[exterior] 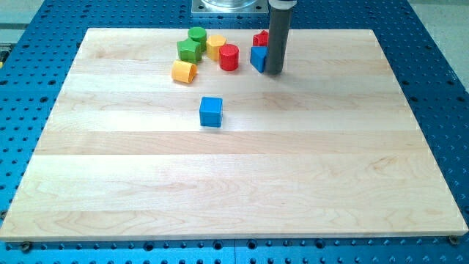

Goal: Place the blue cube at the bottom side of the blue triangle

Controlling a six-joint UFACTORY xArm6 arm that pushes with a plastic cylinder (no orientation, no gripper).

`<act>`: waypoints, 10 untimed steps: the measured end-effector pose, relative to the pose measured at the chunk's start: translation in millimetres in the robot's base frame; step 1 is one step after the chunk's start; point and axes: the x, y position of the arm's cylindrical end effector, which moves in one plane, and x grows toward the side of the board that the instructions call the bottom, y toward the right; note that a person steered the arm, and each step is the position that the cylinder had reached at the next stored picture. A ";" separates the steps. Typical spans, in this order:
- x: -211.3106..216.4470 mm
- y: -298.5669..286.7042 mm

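Observation:
The blue cube [210,111] sits alone on the wooden board, left of centre in the upper half. The blue triangle [257,58] stands near the view's top, partly hidden behind the dark rod. My tip [273,72] rests on the board right against the blue triangle's right side. The blue cube lies below and to the left of the triangle, well apart from it and from my tip.
A red block [260,39] sits just above the blue triangle. A red cylinder [229,57], a yellow block [215,45], a green cylinder [196,36], a green block [189,50] and a yellow cylinder [183,72] cluster at the top left. The board [234,183] lies on a blue perforated table [440,59].

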 end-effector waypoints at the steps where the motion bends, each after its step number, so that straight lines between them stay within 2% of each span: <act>1: 66.9 -21.5; 2: 163.1 -81.1; 3: 141.2 -132.4; 4: 107.5 -158.4; 5: 77.4 -89.2; 6: 73.2 -85.3; 7: 134.0 -135.1; 8: 146.0 -65.8; 9: 117.6 -47.3; 10: 106.8 -47.3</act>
